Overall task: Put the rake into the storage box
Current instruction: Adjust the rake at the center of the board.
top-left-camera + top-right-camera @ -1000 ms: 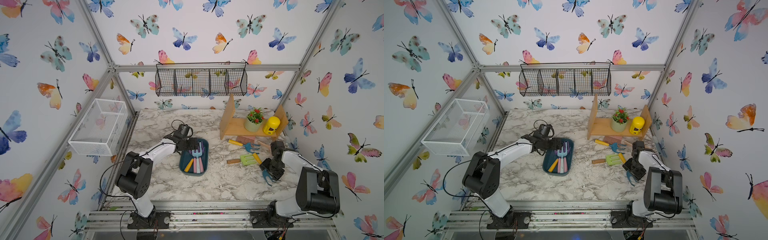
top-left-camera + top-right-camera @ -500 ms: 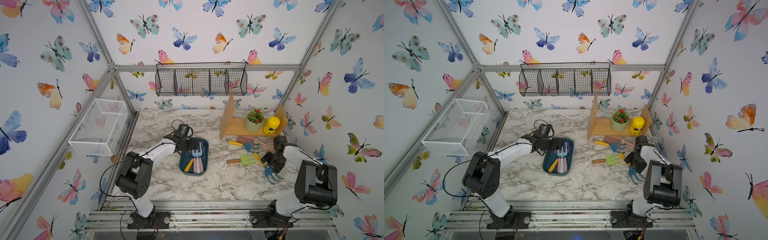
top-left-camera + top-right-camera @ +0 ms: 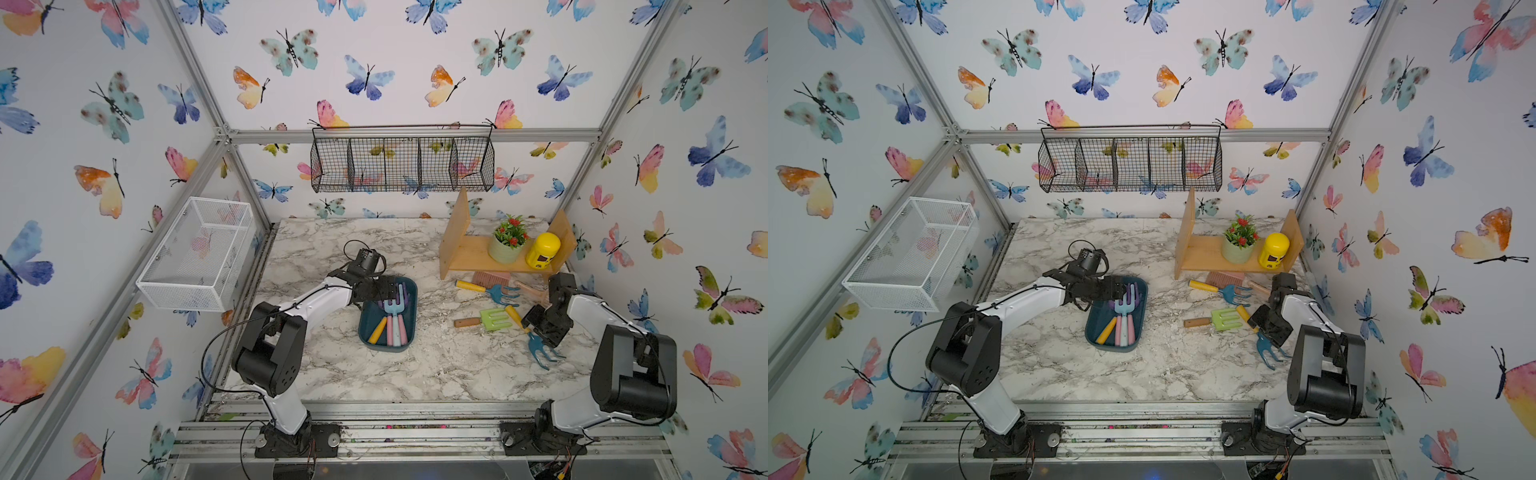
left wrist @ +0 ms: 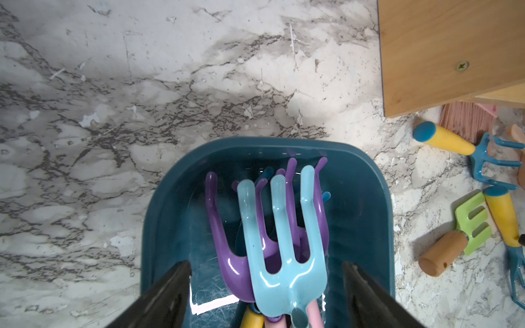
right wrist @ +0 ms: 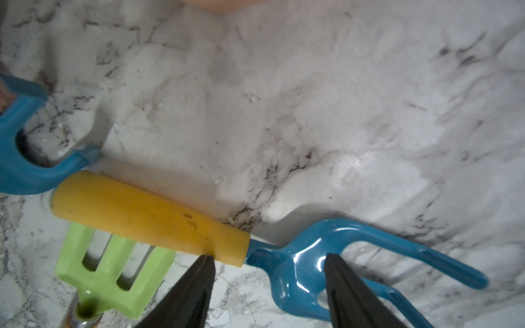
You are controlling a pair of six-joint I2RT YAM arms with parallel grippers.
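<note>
The storage box (image 3: pixel 386 348) (image 3: pixel 1113 348) (image 4: pixel 255 142) is a dark teal bin at mid-table. In it lie a light blue rake (image 4: pixel 281 255), a purple one and a yellow-handled tool. My left gripper (image 3: pixel 384 289) (image 3: pixel 1119 289) (image 4: pixel 266 265) hovers open over the box's far end, holding nothing. At the right, a blue rake with a yellow handle (image 3: pixel 542 353) (image 3: pixel 1266 353) (image 5: pixel 301 267) lies on the marble. My right gripper (image 3: pixel 536 328) (image 3: pixel 1264 328) (image 5: pixel 265 257) stands open just above its neck, one fingertip (image 5: pixel 204 264) at the handle's end and the other over the blue head.
A green rake with a wooden handle (image 3: pixel 490 320) (image 5: pixel 113 264) lies against the yellow handle. Another blue rake (image 3: pixel 494 291) and a pink brush (image 3: pixel 490 277) lie by a wooden shelf (image 3: pixel 469 259) bearing a plant pot and yellow can. Wire baskets hang on the walls.
My right gripper has shifted back over the blue rake's neck, uncovering its head, and its jaws have narrowed slightly. The left arm and the box have stayed put.
</note>
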